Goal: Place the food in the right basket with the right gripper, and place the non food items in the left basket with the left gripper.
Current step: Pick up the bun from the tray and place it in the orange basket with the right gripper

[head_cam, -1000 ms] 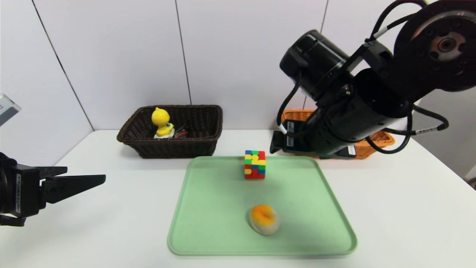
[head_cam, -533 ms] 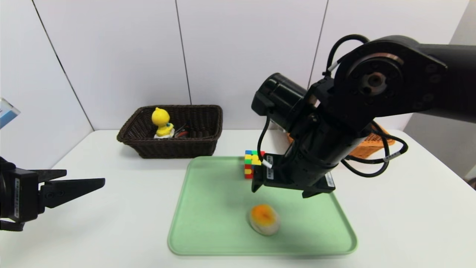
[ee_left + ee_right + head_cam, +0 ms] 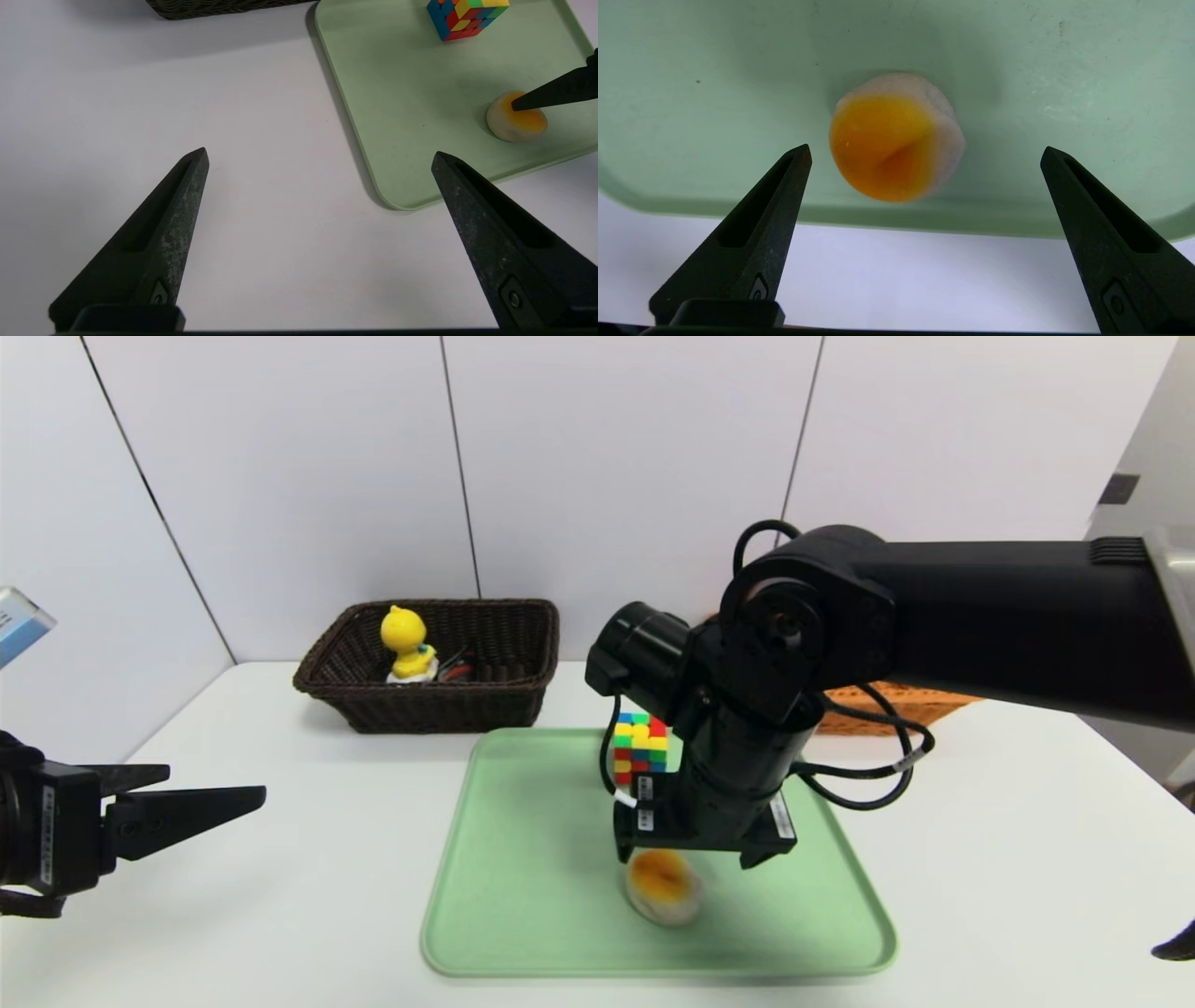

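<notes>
A pale bun with an orange centre [image 3: 665,889] [image 3: 896,140] lies on the green tray [image 3: 523,896] near its front edge. My right gripper [image 3: 926,153] hangs open just above the bun, one finger on each side, not touching it. One right fingertip [image 3: 516,105] shows over the bun [image 3: 516,123] in the left wrist view. The multicoloured cube [image 3: 640,747] [image 3: 467,16] stands at the tray's back. A yellow duck toy [image 3: 406,644] sits in the dark brown left basket [image 3: 425,705]. The orange right basket [image 3: 901,705] is mostly hidden behind the right arm. My left gripper [image 3: 215,781] [image 3: 320,153] is open over the table at far left.
The white table [image 3: 280,859] carries the tray at centre and both baskets against the back wall. The right arm [image 3: 980,607] stretches across the right side, above the tray's right half. A dark item [image 3: 459,667] lies beside the duck in the dark basket.
The right arm has swung from over the orange basket forward and down onto the tray, ending over the bun. The left gripper has stayed in place.
</notes>
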You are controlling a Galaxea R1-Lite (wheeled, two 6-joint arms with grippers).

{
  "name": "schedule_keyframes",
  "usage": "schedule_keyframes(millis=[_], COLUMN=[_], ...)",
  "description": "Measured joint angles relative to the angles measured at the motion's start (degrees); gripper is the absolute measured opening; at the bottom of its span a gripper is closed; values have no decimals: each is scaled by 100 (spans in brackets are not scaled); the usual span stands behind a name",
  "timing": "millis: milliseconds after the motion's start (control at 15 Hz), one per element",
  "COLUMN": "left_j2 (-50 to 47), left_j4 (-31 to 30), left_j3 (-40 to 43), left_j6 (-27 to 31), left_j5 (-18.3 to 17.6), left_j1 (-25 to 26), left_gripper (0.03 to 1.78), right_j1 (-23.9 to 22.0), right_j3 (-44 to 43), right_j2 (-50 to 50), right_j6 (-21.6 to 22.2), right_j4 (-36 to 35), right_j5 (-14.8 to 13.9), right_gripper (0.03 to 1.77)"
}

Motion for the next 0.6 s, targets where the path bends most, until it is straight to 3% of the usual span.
schedule_keyframes(millis=[400,600], left_j2=[23,30], left_j4=[-6,-15], left_j3=[9,5], left_j6=[5,5], left_j5=[-1,-1], left_j1=[-2,-2], left_gripper=[169,169], right_j1=[-7,-5], right_j3=[-13,-15], right_j2=[324,372], right_j6=[-11,-2], right_j4=[-15,-20], right_j5=[-9,-5], right_gripper=[170,124])
